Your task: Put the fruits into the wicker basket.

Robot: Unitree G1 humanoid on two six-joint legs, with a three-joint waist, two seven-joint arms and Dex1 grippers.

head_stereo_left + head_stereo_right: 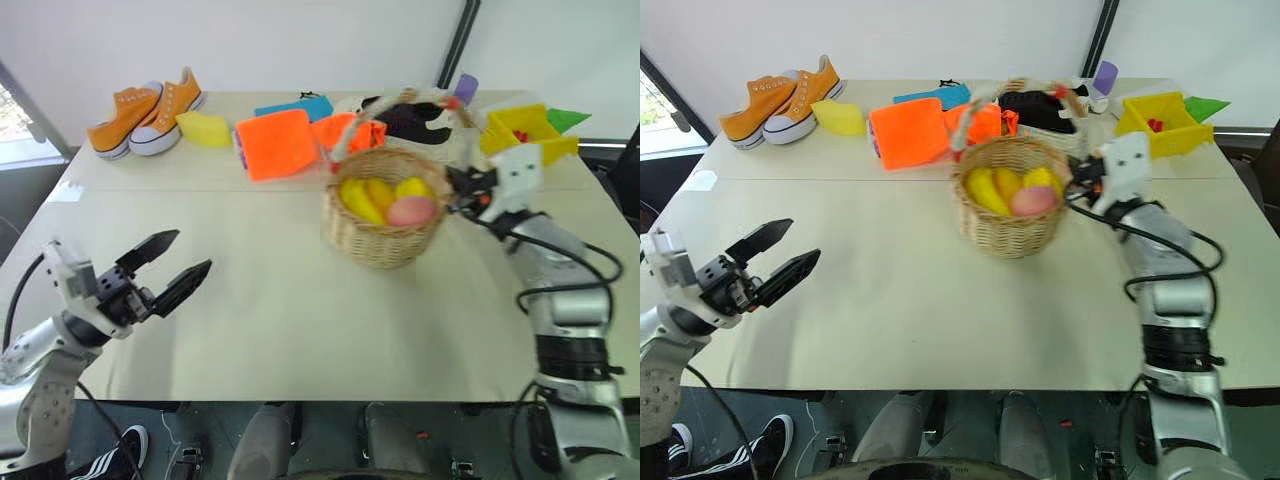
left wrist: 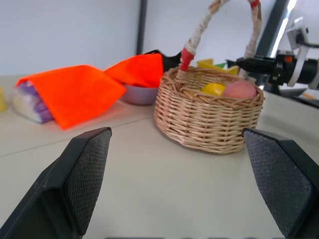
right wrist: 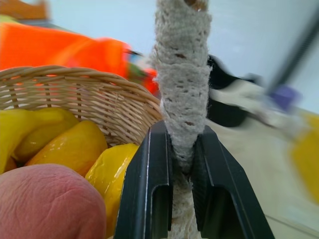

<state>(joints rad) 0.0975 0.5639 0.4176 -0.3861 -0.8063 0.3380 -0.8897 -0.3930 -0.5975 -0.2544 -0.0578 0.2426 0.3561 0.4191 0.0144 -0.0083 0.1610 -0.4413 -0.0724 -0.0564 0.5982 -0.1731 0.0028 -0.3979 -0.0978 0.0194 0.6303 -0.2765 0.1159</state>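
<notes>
your right tool (image 3: 182, 164) reaches level across the tabletop (image 1: 300, 320), fingers pinching the cloth-wrapped handle (image 3: 182, 74) of the wicker basket (image 1: 385, 225) at its 3 o'clock side. the banana (image 1: 358, 200), peach (image 1: 411, 211) and mango-like fruits (image 1: 412, 187) lie inside. your left tool (image 1: 170, 268) hovers at 8 o'clock from the basket, fingers spread wide, empty.
</notes>
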